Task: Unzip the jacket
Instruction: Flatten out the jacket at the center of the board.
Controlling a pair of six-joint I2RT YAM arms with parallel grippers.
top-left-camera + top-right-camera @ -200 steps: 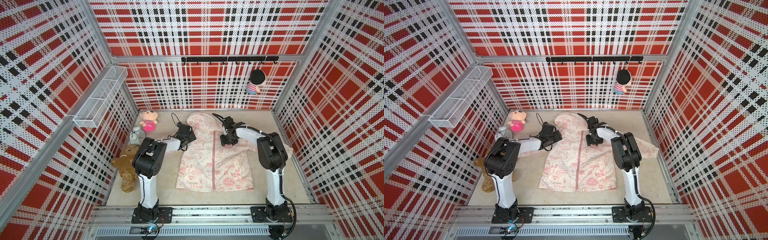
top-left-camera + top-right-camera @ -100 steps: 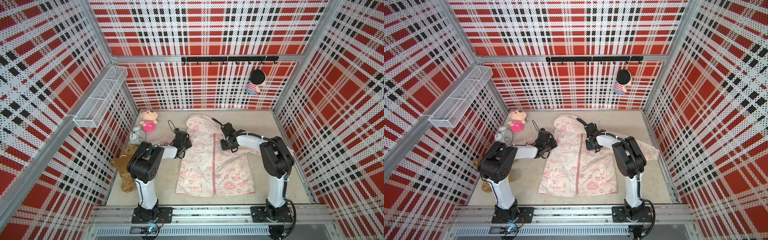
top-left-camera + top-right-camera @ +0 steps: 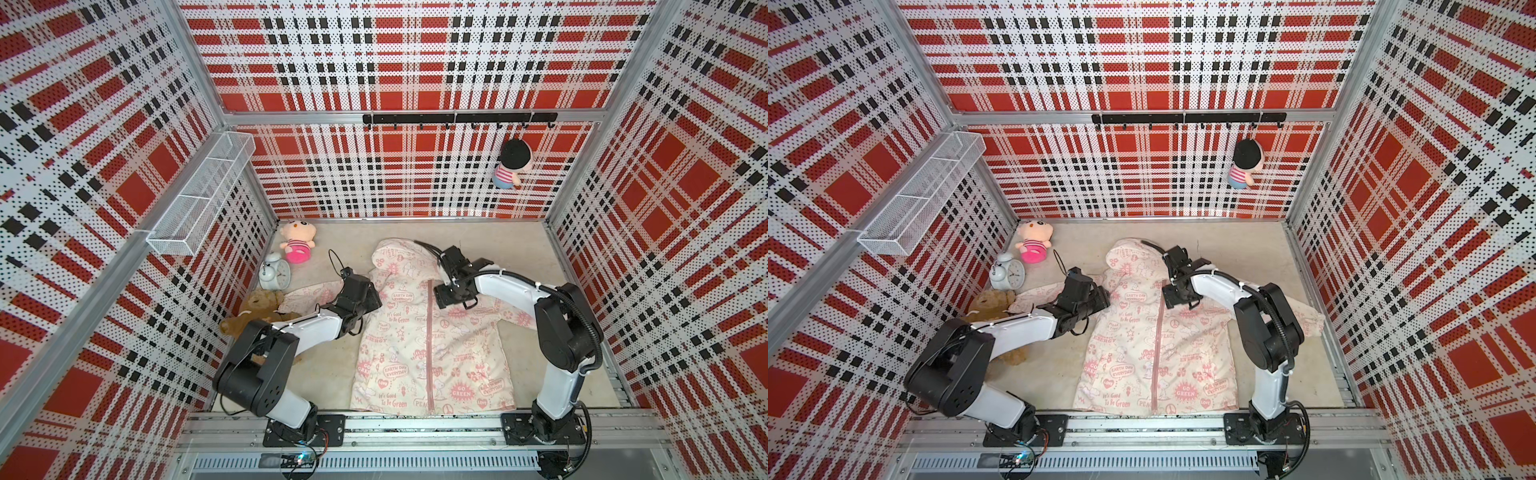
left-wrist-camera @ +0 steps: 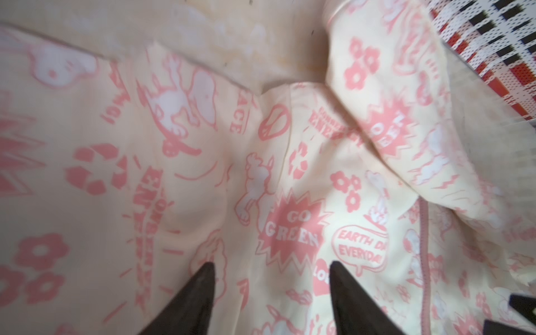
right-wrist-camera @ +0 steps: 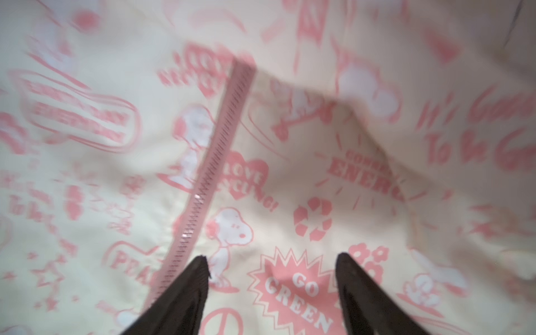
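Left wrist view looks down on cream cloth printed with pink cartoons and slogans, all rather blurred. My left fingers stand apart with only flat printed fabric between them, gripping nothing. The pink zipper runs past to one side of them. In the right wrist view my right fingers are spread too and hold nothing. One tip sits just beside the zipper, whose teeth are meshed along the stretch I can see. Whether either pair touches the cloth I cannot tell.

In both top views the jacket lies flat and front-up in the middle of the bench. Its hood points toward the back wall, its hem lies near the front rail, and its sleeves spread to either side. My left fingers are over the shoulder on my left side. My right fingers are over the upper chest, just to the right of the zipper's top end. The zipper line looks closed all the way down to the hem.

A teddy bear lies just beside the left cuff. An alarm clock and a doll in pink sit farther back by the left wall.
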